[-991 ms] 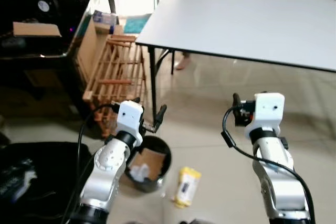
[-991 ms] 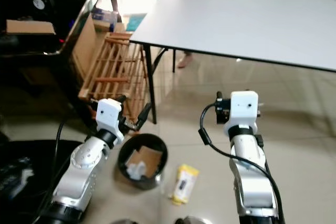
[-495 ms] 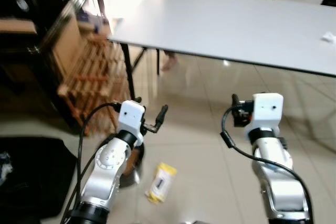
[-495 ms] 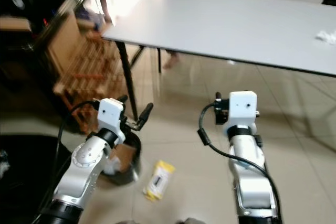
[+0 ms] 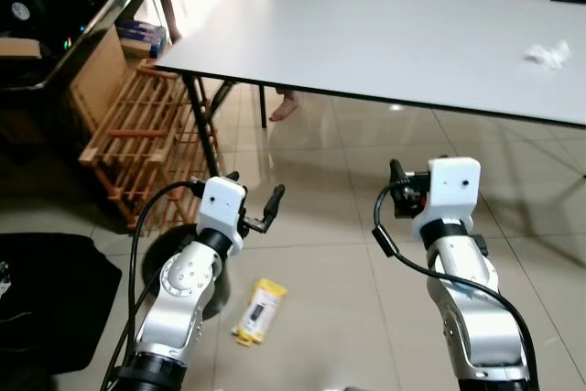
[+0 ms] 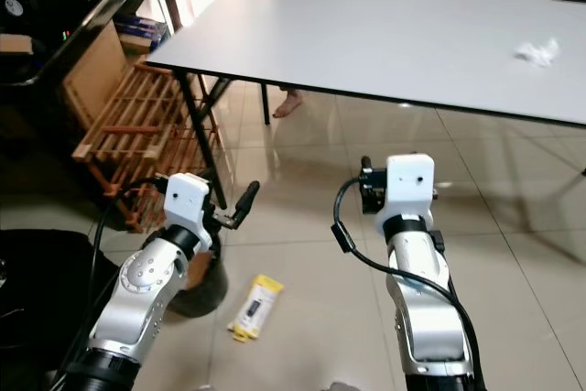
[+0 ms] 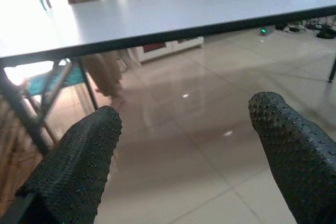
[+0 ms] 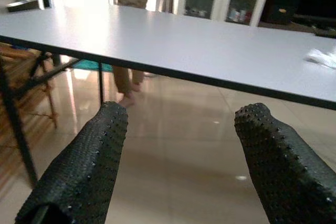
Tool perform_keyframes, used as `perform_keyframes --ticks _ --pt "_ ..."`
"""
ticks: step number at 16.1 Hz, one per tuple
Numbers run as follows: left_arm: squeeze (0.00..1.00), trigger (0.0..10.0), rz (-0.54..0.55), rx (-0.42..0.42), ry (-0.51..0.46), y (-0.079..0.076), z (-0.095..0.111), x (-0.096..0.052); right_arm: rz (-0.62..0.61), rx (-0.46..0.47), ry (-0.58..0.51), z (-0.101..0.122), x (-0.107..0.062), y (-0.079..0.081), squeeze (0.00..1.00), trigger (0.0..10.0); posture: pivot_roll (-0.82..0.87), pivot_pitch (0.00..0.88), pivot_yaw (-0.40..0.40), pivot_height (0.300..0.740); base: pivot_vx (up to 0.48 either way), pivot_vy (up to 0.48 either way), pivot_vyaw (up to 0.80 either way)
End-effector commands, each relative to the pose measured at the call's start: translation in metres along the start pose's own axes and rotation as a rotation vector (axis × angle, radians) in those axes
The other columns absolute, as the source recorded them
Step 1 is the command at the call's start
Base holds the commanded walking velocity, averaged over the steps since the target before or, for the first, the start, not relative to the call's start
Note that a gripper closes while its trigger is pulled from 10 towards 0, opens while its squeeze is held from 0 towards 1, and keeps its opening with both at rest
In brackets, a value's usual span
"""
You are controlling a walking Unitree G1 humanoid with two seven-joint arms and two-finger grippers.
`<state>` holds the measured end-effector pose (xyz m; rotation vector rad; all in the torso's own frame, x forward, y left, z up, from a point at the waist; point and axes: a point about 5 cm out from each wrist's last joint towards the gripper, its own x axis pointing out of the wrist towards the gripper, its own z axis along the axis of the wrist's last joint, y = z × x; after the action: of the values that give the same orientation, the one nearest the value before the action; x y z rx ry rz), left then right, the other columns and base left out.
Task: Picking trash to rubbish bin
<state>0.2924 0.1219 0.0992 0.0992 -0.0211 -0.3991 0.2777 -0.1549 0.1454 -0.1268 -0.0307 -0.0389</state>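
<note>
View change: the head camera has swung toward the robot's right since a second ago, so the whole scene sits further left in the head views; the things on the floor have not moved of themselves.
Newly seen: a crumpled white tissue (image 5: 548, 55) on the far right part of the grey table (image 5: 385, 38).
Bin: the black bin (image 6: 203, 283), open to view a second ago, is now mostly hidden behind the left arm, on the floor by the table leg.
Yellow packet: lies flat on the tiled floor (image 5: 330, 318) at (image 5: 258, 310), just beside the bin, on its right.
Left gripper: raised before the robot at (image 5: 252, 217), fingers (image 7: 79, 166) spread wide with bare floor between them, holding and touching nothing.
Right gripper: raised at (image 5: 398, 191), fingers (image 8: 84, 171) wide apart, empty, pointing toward the table edge.
Person: legs and bare feet (image 5: 286, 109) behind the table's far side.
Wooden rack: leans by the dark shelf at (image 5: 137, 148), to the robot's left.
</note>
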Motion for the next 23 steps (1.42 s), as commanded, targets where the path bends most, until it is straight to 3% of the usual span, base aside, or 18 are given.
perform_keyframes --ticks 1,18,23 --pt "0.0 10.0 -0.012 0.012 -0.004 -0.0024 0.0019 0.0035 -0.002 0.009 -0.009 0.0039 0.0008 -0.0002 0.0 10.0 -0.05 0.083 0.032 0.74 0.0 -0.472 0.0" --pt "0.0 10.0 -0.026 0.017 0.011 -0.0082 -0.0022 0.0087 -0.001 0.004 -0.005 0.0033 0.0026 0.0007 0.0 10.0 -0.06 0.077 0.032 0.74 0.0 -0.469 0.0" --pt "0.0 10.0 -0.051 0.015 0.003 -0.0103 -0.0004 0.0117 -0.018 -0.004 -0.003 0.0028 0.0025 0.0002 0.0 10.0 -0.07 0.078 0.045 0.74 0.057 0.0 0.0"
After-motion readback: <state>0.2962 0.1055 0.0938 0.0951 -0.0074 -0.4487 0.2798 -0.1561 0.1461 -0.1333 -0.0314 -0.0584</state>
